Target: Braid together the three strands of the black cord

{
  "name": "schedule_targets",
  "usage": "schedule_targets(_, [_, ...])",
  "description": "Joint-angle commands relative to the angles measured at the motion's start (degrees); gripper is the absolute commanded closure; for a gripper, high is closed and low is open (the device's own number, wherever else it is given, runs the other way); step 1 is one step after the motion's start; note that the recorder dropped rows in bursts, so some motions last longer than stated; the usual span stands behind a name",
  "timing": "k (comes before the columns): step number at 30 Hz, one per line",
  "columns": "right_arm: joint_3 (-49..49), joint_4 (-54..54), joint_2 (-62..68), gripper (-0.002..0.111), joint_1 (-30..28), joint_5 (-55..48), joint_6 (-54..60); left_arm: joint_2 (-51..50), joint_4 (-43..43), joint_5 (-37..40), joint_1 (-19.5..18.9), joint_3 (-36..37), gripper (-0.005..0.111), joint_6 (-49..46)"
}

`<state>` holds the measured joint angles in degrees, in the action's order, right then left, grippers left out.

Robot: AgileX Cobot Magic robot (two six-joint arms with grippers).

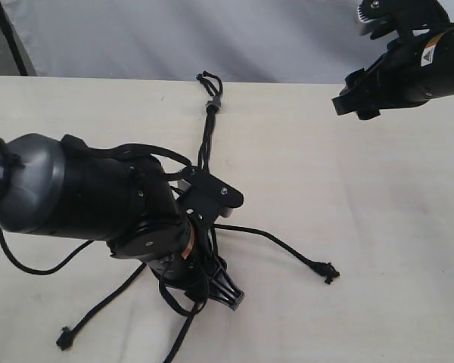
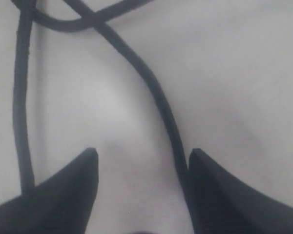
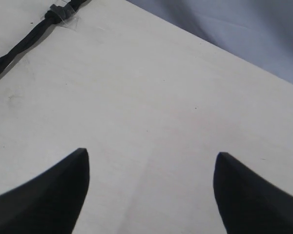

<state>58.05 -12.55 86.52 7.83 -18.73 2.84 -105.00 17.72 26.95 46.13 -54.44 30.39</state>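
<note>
On the right arm, a small white sticker [image 1: 428, 53] with a warning triangle; no words legible. Thin matte black cord [image 1: 206, 140] on the pale worktop [image 1: 363, 227], bound by a grey band [image 1: 212, 104] near the far edge, twisted below it, then splayed into three strands [image 1: 287, 246] toward the near edge, tips knotted. Left gripper [image 2: 142, 156] spread wide, one strand beside a dark pointed finger, unclamped. Right gripper [image 3: 151, 156] likewise agape, holding nothing.
</note>
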Motion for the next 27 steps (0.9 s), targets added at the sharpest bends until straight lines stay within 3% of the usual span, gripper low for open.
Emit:
schedule_targets(1, [-0.2,0.6,-0.4,0.041,-0.2,0.9,-0.2,-1.0,-1.5,0.0,2.0,-0.6,0.054,-0.6])
schedule_targets(5, [-0.2,0.6,-0.4,0.041,-0.2,0.9,-0.2,-2.1,-1.5,-0.1,2.4,-0.6,0.061,-0.6])
schedule_targets(11, [-0.2,1.3,-0.4,0.041,-0.2,0.9,-0.2,-4.4,-1.5,0.1,2.4,-0.6,0.106,-0.6])
schedule_targets(15, [-0.2,1.3,-0.4,0.041,-0.2,0.9,-0.2,-3.9,-1.4,2.5,2.4,-1.3,0.106,-3.1])
schedule_targets(19, [-0.2,1.3,-0.4,0.041,-0.2,0.9,-0.2,-1.2,0.1,11.9,2.4,-5.5,0.106,-6.9])
schedule_targets(22, [-0.2,1.3,-0.4,0.041,-0.2,0.9,-0.3,1.8,6.4,19.6,2.4,-8.7,0.106,-6.8])
schedule_targets(27, [-0.2,1.6,-0.4,0.041,-0.2,0.9,-0.3,0.6,20.6,22.0,2.4,-8.2,0.106,-8.6])
